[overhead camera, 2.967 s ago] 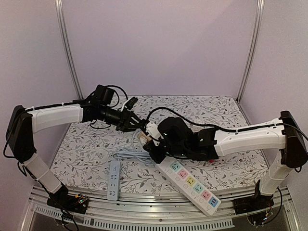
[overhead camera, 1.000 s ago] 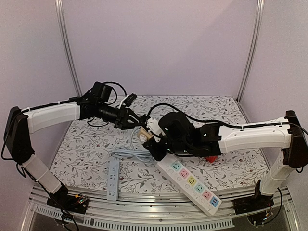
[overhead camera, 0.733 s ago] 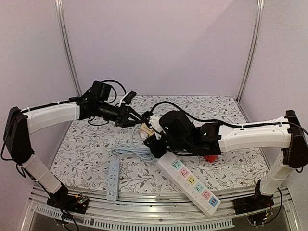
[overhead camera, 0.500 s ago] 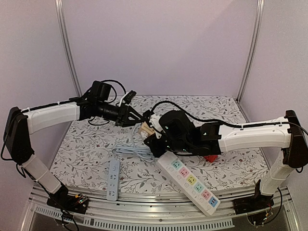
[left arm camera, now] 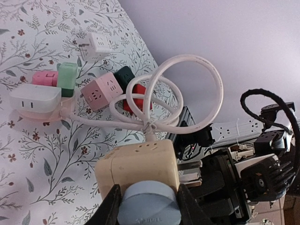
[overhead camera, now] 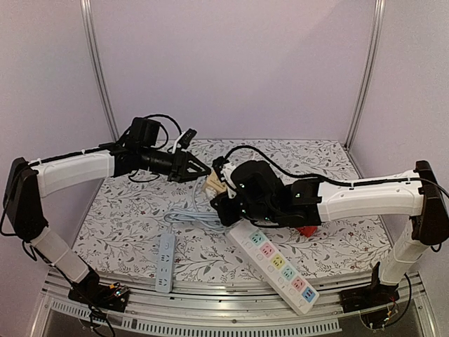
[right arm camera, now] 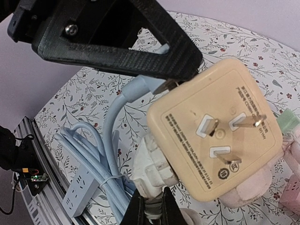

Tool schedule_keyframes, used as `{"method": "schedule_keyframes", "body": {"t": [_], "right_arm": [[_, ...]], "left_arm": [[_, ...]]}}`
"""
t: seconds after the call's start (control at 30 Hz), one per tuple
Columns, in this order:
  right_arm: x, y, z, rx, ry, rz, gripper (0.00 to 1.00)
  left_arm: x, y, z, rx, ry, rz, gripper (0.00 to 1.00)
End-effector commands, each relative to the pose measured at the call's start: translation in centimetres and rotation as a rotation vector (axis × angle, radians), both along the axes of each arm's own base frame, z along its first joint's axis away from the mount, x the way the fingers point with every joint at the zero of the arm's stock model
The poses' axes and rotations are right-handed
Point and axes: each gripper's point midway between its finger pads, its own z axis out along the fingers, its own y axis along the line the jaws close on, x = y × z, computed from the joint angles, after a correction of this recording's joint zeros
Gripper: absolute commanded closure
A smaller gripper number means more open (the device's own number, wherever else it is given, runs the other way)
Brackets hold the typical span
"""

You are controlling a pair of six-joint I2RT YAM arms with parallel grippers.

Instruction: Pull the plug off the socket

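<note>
Top view centre: left gripper (left arm camera: 148,212) clamped on the round blue plug (left arm camera: 149,200), which sits against the beige cube socket (left arm camera: 138,164) at bottom centre of left wrist view; right gripper (right arm camera: 151,209) pinched tight on the socket's white lead (right arm camera: 150,177).

Soft, even lighting; close foreground slightly blurred.

Ahead of my left claw (left arm camera: 147,210), on the flowered cloth (left arm camera: 28,159), sit a pink cube adapter (left arm camera: 101,92), a green adapter (left arm camera: 68,75), a red adapter (left arm camera: 137,95) and, farthest, a white adapter (left arm camera: 99,44). Near my right claw (overhead camera: 221,203) lies a long white strip (overhead camera: 277,265).
</note>
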Motion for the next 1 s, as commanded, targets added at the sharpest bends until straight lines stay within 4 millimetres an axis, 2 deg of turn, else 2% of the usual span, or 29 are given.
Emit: {"method": "schedule_keyframes", "body": {"t": [0.0,0.2,0.4,0.53,0.83,0.97], "right_arm": [[5.6,-2.7,5.8,0.183,-0.08,-0.307,1.0],[4.8,-1.5,6.0,0.16,-0.111,-0.199,1.0],[0.4,2.0,6.3,0.132,-0.128,0.177,1.0],[-2.8,3.4,6.4,0.148,-0.111,0.388,1.0],[-5.2,3.9,7.0,0.164,-0.12,0.498,1.0],[-4.5,3.1,7.1,0.144,-0.15,0.448,1.0]], "left_arm": [[0.4,1.5,-0.3,0.035,-0.043,0.039,0.9],[-0.3,1.0,0.0,0.018,-0.018,-0.031,0.9],[-0.9,0.9,-0.1,0.043,0.003,-0.09,0.9],[-1.1,1.0,0.0,0.06,-0.013,-0.101,0.9],[-1.4,0.9,-0.4,0.066,0.01,-0.135,0.9],[-1.4,1.0,-0.5,0.079,0.007,-0.136,0.9]]}}
